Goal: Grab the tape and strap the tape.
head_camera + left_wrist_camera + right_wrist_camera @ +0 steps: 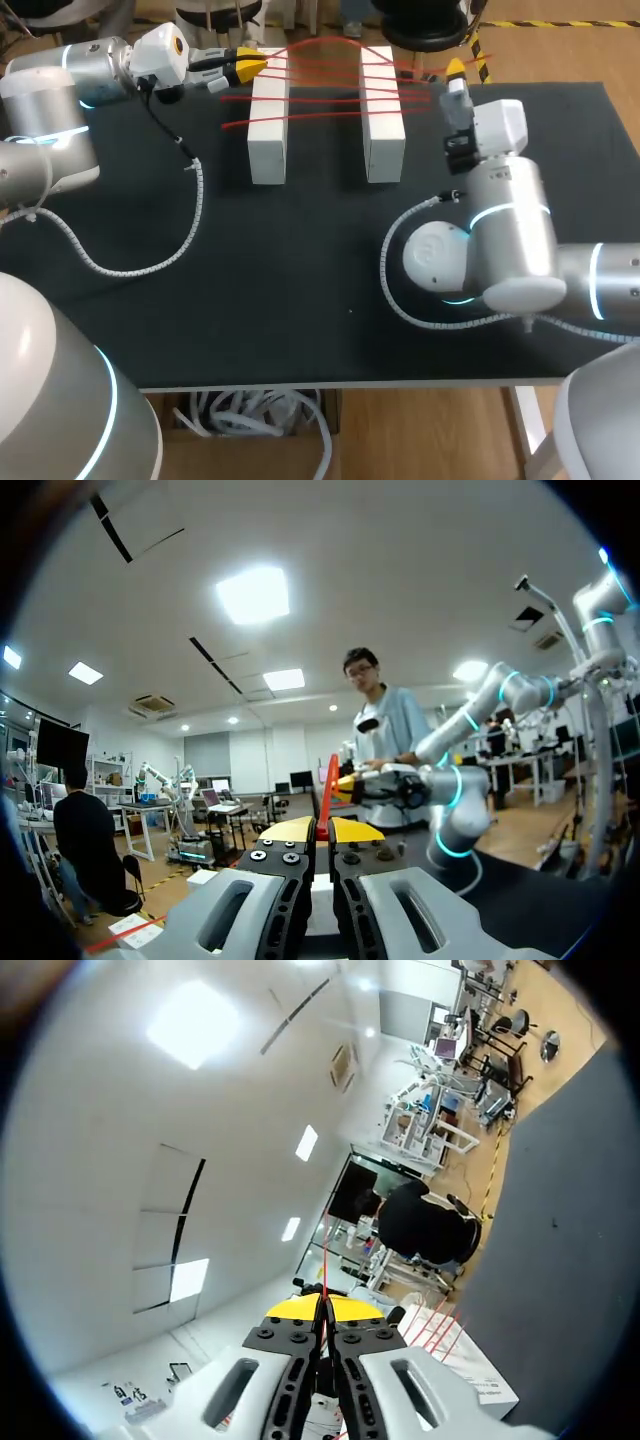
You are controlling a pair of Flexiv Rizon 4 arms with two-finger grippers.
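Observation:
Red tape (322,97) runs in several strands across two upright white blocks, the left one (268,130) and the right one (384,125), at the back of the black table. My left gripper (252,65) sits just beyond the left block's far end, shut on the tape; in the left wrist view a red strip (328,780) rises from between its yellow tips (318,830). My right gripper (455,69) is by the right block's far end, shut on the tape too. A thin red line (324,1255) leaves its closed tips (322,1307), with the strapped block (478,1385) beside it.
A white spiral-wrapped cable (150,262) loops over the table's left part. Another (400,300) curls round my right arm's base (440,258). The black table top (290,290) ends at its front edge (340,384).

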